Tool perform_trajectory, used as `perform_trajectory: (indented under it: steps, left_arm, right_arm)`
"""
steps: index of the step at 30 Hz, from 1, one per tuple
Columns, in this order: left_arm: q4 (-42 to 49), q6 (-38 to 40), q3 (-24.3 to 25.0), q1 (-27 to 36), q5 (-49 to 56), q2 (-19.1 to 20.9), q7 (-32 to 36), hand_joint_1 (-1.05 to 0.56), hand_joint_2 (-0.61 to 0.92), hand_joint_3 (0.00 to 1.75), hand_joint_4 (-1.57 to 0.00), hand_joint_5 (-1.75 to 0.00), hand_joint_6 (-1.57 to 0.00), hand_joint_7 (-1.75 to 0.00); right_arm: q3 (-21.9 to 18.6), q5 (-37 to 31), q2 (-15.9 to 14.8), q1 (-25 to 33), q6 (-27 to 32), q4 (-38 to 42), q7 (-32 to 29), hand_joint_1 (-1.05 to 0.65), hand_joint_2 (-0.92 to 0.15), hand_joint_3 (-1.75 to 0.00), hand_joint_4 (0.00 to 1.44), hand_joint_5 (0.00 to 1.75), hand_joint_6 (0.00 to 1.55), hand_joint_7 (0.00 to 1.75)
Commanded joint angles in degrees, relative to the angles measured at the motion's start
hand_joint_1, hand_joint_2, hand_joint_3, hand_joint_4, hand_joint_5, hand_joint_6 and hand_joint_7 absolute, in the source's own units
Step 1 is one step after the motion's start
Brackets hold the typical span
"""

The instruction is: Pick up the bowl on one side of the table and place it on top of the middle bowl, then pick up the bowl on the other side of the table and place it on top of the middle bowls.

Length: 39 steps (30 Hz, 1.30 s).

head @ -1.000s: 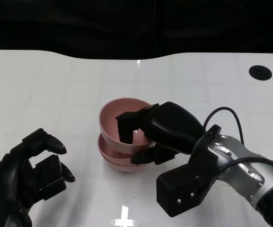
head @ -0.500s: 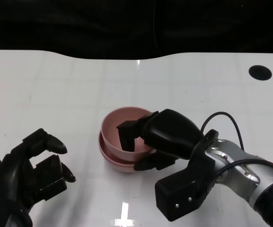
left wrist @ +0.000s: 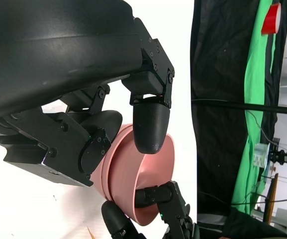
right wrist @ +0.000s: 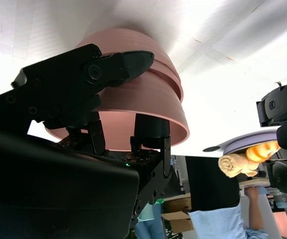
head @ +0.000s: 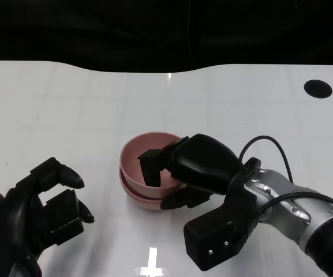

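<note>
Right hand [head: 175, 173]: clamped on the near rim of the top pink bowl [head: 149, 158], fingers inside and thumb under the outer wall, the bowl seated in the pink stack [head: 133, 190] at the fingertips on the white table [head: 68, 104]. Left hand [head: 53, 205]: holding nothing, fingers apart and loosely curled, resting well off to the stack's far side from the right hand. Risk, as judged: fingers hooked inside the rim could drag or tip the top bowl on release, pulling the stack askew or sliding it across the slick tabletop.
</note>
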Motion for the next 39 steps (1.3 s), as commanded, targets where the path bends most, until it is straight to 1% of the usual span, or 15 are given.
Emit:
perform_trajectory:
  steps: [1, 2, 3, 5, 6, 7, 8, 9, 10, 11, 13, 15, 18, 25, 39]
  left_arm:
    - [-0.3, -0.4, 0.2, 0.5, 0.4, 0.0, 0.7, 0.02, 0.61, 1.28, -0.76, -1.75, -0.62, -1.75]
    - [-0.2, -0.4, 0.2, 0.4, 0.5, 0.0, 0.7, 0.02, 0.61, 1.28, -0.76, -1.75, -0.62, -1.75]
    - [-0.2, -0.4, 0.1, 0.4, 0.5, 0.1, 0.7, 0.02, 0.61, 1.28, -0.76, -1.75, -0.62, -1.75]
    - [0.0, -0.6, 0.1, 0.4, 0.6, 0.2, 0.4, 0.03, 0.61, 1.29, -0.75, -1.75, -0.62, -1.75]
    - [0.1, -0.7, 0.1, 0.4, 0.6, 0.3, 0.2, 0.03, 0.61, 1.29, -0.75, -1.75, -0.62, -1.75]
    - [0.1, -0.7, 0.0, 0.4, 0.6, 0.5, 0.1, 0.02, 0.61, 1.29, -0.74, -1.75, -0.62, -1.75]
    - [0.1, -0.6, 0.1, 0.4, 0.5, 0.5, 0.1, 0.02, 0.61, 1.3, -0.73, -1.75, -0.61, -1.75]
    - [0.1, -0.5, 0.1, 0.4, 0.5, 0.5, 0.1, 0.02, 0.61, 1.3, -0.73, -1.75, -0.61, -1.75]
    - [0.2, -0.5, 0.1, 0.4, 0.4, 0.5, 0.0, 0.02, 0.61, 1.3, -0.73, -1.75, -0.61, -1.75]
    - [0.3, -0.6, 0.2, 0.3, 0.4, 0.5, 0.0, 0.02, 0.61, 1.29, -0.72, -1.75, -0.6, -1.75]
    - [0.5, -0.7, 0.2, 0.3, 0.3, 0.5, -0.1, 0.02, 0.61, 1.29, -0.71, -1.75, -0.59, -1.75]
    - [0.4, -0.7, 0.2, 0.4, 0.3, 0.6, -0.2, 0.03, 0.62, 1.28, -0.72, -1.75, -0.59, -1.75]
    - [0.2, -0.6, 0.1, 0.4, 0.4, 0.4, 0.1, 0.03, 0.62, 1.28, -0.72, -1.75, -0.59, -1.75]
    - [0.5, -1.3, -0.1, 0.4, 0.6, 0.8, -0.6, 0.02, 0.62, 1.27, -0.73, -1.75, -0.59, -1.75]
    - [0.8, -1.8, 0.0, 0.1, 0.2, 0.6, -0.4, 0.03, 0.63, 1.28, -0.75, -1.75, -0.61, -1.75]
  right_arm:
    - [0.2, 0.0, -0.3, -1.6, -0.5, 0.0, -0.3, -0.23, -0.92, -0.23, 0.76, 1.75, 0.58, 1.74]
    - [0.2, 0.2, -0.3, -1.6, -0.8, 0.3, -0.5, -0.23, -0.92, -0.23, 0.76, 1.75, 0.58, 1.73]
    - [0.1, 0.3, -0.3, -1.5, -1.0, 0.4, -0.7, -0.25, -0.92, -0.23, 0.76, 1.66, 0.64, 1.51]
    - [0.1, 0.8, -0.7, -1.2, -0.7, -0.1, 0.9, -0.32, -0.92, -0.27, 0.79, 1.32, 0.82, 0.88]
    - [0.3, 0.5, -1.3, -1.1, 0.3, -1.1, 2.8, -0.38, -0.92, -0.31, 0.77, 1.18, 0.85, 0.65]
    - [0.5, 0.2, -1.9, -1.0, 1.2, -2.0, 4.5, -0.46, -0.92, -0.36, 0.71, 0.92, 0.81, 0.4]
    - [0.8, -0.5, -2.5, -0.9, 2.5, -3.1, 6.2, -0.54, -0.92, -0.39, 0.68, 0.52, 0.76, 0.17]
    - [1.0, -1.0, -2.8, -0.8, 3.5, -3.9, 7.3, -0.61, -0.92, -0.41, 0.58, 0.3, 0.65, 0.09]
    - [1.1, -1.4, -3.1, -0.6, 4.4, -4.5, 8.0, -0.65, -0.92, -0.43, 0.52, 0.19, 0.59, 0.04]
    - [1.4, -2.1, -3.3, -0.4, 5.5, -5.0, 8.5, -0.73, -0.92, -0.46, 0.36, 0.08, 0.44, 0.02]
    - [2.0, -3.3, -3.6, 0.0, 7.5, -5.8, 9.3, -0.84, -0.92, -0.56, 0.11, 0.02, 0.23, 0.0]
    - [2.4, -3.8, -3.8, 0.4, 8.9, -6.5, 10.1, -0.9, -0.92, -0.64, 0.03, 0.0, 0.13, 0.0]
    - [3.0, -4.3, -4.1, 0.7, 10.1, -7.2, 10.8, -0.95, -0.92, -0.73, 0.0, 0.0, 0.01, 0.0]
    - [4.2, -7.0, -4.7, 1.0, 11.2, -7.7, 8.7, -0.99, -0.92, -0.87, 0.0, 0.0, 0.0, 0.0]
    - [0.5, -4.3, -7.1, 5.4, 12.7, -15.3, 8.3, -0.94, -0.92, -0.77, 0.0, 0.0, 0.0, 0.0]
